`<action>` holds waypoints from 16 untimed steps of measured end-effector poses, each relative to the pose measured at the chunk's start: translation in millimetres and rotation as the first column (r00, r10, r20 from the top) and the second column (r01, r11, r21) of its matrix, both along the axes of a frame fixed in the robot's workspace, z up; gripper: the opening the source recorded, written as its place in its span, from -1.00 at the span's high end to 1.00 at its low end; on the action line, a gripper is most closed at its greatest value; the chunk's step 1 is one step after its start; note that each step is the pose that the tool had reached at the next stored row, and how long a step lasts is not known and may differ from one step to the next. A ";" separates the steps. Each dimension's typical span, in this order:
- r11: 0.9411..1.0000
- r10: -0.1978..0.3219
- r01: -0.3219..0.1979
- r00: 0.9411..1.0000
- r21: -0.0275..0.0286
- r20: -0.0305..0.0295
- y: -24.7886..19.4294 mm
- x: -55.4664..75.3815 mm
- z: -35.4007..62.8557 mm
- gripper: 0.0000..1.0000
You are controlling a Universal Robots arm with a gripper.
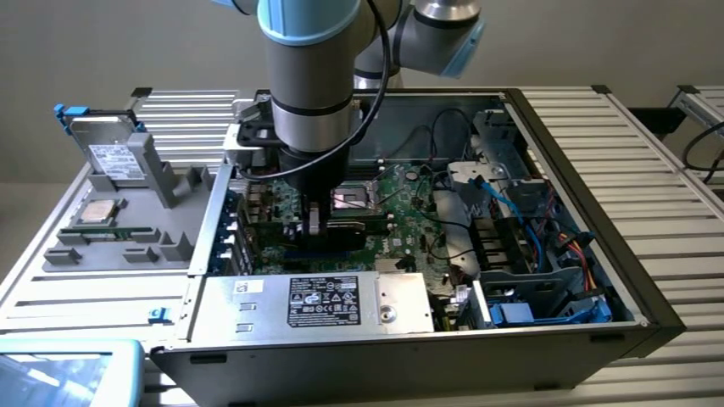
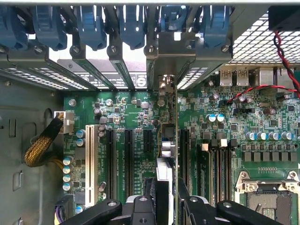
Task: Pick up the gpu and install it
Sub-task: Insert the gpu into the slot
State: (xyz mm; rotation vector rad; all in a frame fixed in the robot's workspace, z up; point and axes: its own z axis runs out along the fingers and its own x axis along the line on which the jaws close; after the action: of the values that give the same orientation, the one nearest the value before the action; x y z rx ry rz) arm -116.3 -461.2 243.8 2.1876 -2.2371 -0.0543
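My gripper (image 1: 311, 227) is down inside the open computer case (image 1: 633, 280), over the green motherboard (image 1: 413, 212). It is shut on the gpu (image 1: 359, 225), a dark card standing on edge just under the fingers. In the wrist view the gpu (image 2: 167, 140) shows edge-on between my two black fingers (image 2: 149, 199), and the gripper (image 2: 167, 190) clamps it near its middle. The card stands upright over the row of black expansion slots (image 2: 127, 159). Its silver bracket (image 2: 171, 58) sits against the case's rear slot openings under the blue clips (image 2: 131, 23). I cannot tell whether it is seated in its slot.
A grey fixture tray (image 1: 114, 246) at the exterior view's left holds a silver drive (image 1: 114, 157), a processor (image 1: 100, 209) and a memory stick. The labelled power supply (image 1: 317, 301) lies along the case front. Blue cables (image 1: 531, 220) crowd the right bay. A braided yellow cable (image 2: 40, 147) and the processor socket (image 2: 272, 199) flank the slots.
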 end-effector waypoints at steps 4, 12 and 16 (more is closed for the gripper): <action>1.000 0.000 0.000 1.000 0.000 0.000 -0.4 0.0 1.1 0.44; 1.000 0.000 0.000 1.000 -0.011 0.000 -0.4 0.0 0.6 0.44; 1.000 0.000 0.000 1.000 -0.012 0.000 -0.4 0.0 0.5 0.44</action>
State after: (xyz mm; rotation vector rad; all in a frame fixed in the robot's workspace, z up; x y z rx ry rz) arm -116.3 -461.6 244.3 2.1818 -2.2311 -0.0407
